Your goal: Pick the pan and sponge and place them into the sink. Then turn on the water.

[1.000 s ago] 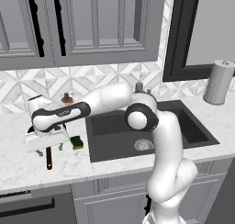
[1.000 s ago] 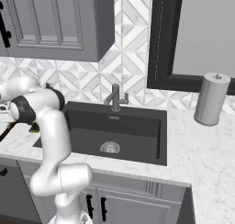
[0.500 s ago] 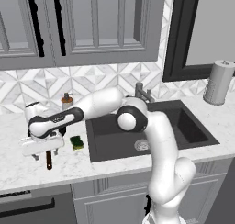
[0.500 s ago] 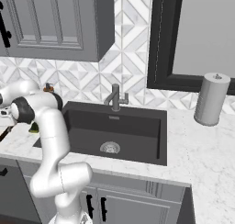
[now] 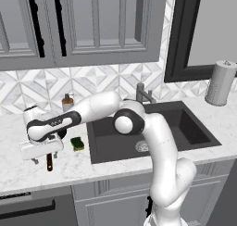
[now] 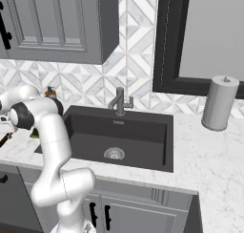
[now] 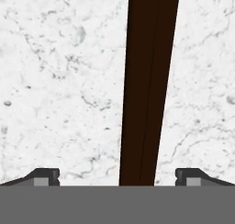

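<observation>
While the fingers stand wide apart, the pan handle lies between them, ungripped.

White marble counter: pan handle, sponge, soap bottle, paper towel roll.

Left base view sits behind the arm on its left, looking forward and down across the counter toward the sink and faucet. Right base view looks from behind on the right, and these 2 views share the sink, faucet and paper towel roll. Hand view points straight down, very close, at the pan handle on the marble.
</observation>
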### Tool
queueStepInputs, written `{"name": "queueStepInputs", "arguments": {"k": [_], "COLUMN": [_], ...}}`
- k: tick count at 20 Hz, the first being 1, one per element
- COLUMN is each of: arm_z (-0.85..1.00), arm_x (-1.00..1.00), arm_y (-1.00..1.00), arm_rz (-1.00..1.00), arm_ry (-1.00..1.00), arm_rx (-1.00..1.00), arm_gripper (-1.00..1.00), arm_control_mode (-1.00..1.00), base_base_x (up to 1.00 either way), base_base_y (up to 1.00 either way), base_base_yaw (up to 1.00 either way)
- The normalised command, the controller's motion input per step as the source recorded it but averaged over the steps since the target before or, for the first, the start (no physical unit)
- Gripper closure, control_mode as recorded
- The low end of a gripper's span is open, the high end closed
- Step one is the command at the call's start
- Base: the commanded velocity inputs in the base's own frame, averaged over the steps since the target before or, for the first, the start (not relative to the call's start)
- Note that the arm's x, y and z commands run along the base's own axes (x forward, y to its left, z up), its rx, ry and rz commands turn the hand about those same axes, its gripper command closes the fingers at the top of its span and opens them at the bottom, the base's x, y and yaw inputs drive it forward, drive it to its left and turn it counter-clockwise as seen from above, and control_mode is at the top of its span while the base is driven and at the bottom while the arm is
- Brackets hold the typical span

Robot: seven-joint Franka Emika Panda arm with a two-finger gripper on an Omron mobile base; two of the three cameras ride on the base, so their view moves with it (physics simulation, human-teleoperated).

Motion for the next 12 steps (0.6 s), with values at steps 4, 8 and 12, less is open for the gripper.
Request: {"name": "queueStepInputs", "arguments": {"k": [4, 8, 12], "arm_z": [-0.21, -0.19, -0.22], "arm_x": [0.0, 0.0, 0.0], "arm_y": [-0.04, -0.14, -0.11], "arm_rz": [0.0, 0.0, 0.0], "arm_ry": [0.0, 0.0, 0.0], "arm_rx": [0.0, 0.02, 0.02], "arm_gripper": [-1.0, -1.0, -1.0], "arm_control_mode": [-1.0, -1.0, -1.0], "base_base_x": [0.0, 0.0, 0.0], "base_base_y": [0.0, 0.0, 0.0], "base_base_yaw": [0.0, 0.0, 0.0]}}
